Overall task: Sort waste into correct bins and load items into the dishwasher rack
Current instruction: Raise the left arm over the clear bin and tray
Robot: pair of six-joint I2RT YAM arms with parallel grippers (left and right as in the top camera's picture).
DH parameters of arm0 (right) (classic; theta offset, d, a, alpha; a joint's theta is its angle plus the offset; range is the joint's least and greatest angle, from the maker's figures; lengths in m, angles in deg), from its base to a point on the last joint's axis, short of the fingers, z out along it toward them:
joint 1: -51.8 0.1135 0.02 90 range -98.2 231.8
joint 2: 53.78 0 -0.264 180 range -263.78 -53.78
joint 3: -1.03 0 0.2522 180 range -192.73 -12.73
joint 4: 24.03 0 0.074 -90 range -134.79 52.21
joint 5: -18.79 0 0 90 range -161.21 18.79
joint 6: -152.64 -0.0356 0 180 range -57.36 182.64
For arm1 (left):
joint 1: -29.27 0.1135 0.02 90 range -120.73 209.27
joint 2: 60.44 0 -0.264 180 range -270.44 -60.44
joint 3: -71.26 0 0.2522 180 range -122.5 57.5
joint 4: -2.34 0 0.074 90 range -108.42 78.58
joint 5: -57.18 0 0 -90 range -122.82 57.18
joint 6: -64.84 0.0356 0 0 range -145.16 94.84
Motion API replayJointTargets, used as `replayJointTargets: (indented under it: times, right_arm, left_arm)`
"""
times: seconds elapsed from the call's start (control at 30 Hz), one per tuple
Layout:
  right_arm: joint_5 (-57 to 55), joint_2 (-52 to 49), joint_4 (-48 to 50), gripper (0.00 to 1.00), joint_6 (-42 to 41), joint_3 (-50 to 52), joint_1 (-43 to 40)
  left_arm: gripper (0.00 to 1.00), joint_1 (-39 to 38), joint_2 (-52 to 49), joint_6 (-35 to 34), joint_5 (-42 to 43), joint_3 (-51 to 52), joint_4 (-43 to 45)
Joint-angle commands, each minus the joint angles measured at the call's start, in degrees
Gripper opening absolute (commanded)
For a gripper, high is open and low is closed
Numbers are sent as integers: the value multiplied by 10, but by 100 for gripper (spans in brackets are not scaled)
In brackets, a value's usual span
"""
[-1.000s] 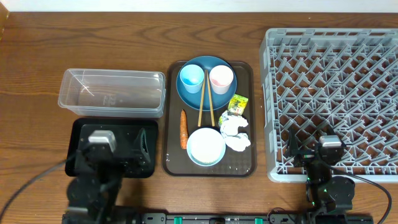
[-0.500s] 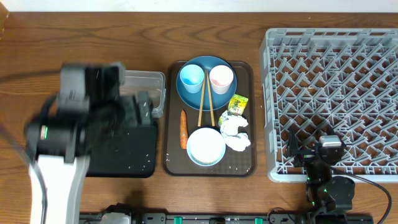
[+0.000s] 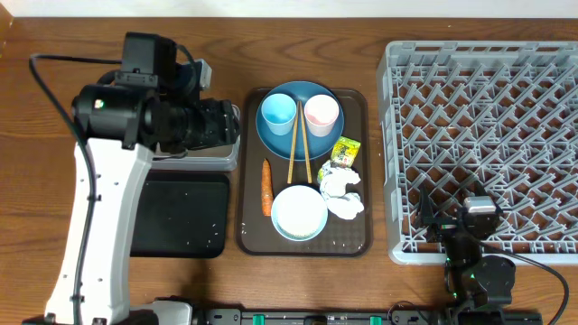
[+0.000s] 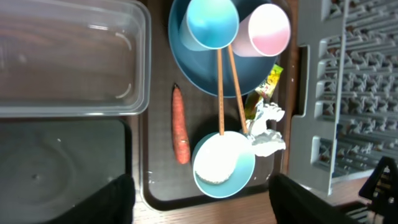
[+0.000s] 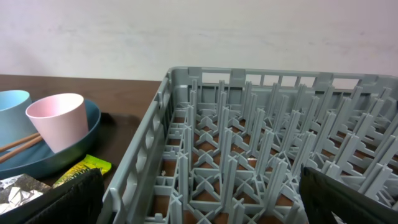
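Note:
On the brown serving tray (image 3: pixel 357 239) a blue plate (image 3: pixel 312 140) carries a light-blue cup (image 3: pixel 278 112), a pink cup (image 3: pixel 321 113) and the chopsticks (image 3: pixel 298 149). Beside them lie a carrot (image 3: pixel 266 187), a bowl of white rice (image 3: pixel 299 213), crumpled tissue (image 3: pixel 342 194) and a yellow-green wrapper (image 3: pixel 343 151). My left gripper (image 4: pixel 208 208) hangs open and empty above the clear tub (image 4: pixel 68 56), its fingers framing the bowl (image 4: pixel 224 165) from high up. My right gripper (image 5: pixel 205 205) rests open above the near left part of the grey rack (image 3: pixel 488 126).
The black tray (image 3: pixel 181 212) lies in front of the clear tub, left of the serving tray. My raised left arm (image 3: pixel 117 117) covers most of the tub in the overhead view. The rack fills the right side of the table.
My left arm has lifted off the black tray and swung back over the clear tub, uncovering the tray. Its jaws look slightly less wide. The right arm has not moved.

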Motion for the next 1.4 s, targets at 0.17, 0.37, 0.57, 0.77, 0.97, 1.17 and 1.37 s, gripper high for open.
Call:
replayJointTargets:
  times: [0.17,0.37,0.57,0.77,0.97,1.17,1.37]
  right_arm:
    - [-4,3,-2,99,9,1,-2]
    - [-46,3,20,99,41,1,-3]
    - [60,3,42,99,39,-4,-3]
    - [31,-47,12,99,39,-94,-3]
    - [39,-234,-17,99,47,-263,-2]
    - [139,-464,-154,99,47,-528,-2]
    - [190,-683,-462,99,47,-849,13]
  left_arm:
    - [69,-2,-3,-25,-108,-12,9]
    - [67,-2,-3,-63,-115,-12,25]
    - [63,-2,-1,-63,-165,-12,34]
    - [63,-2,19,-63,-221,-12,65]
    - [63,-2,45,-63,-222,-12,108]
    - [63,-2,57,-63,-222,-12,134]
    - [63,-2,57,-78,-222,-12,134]
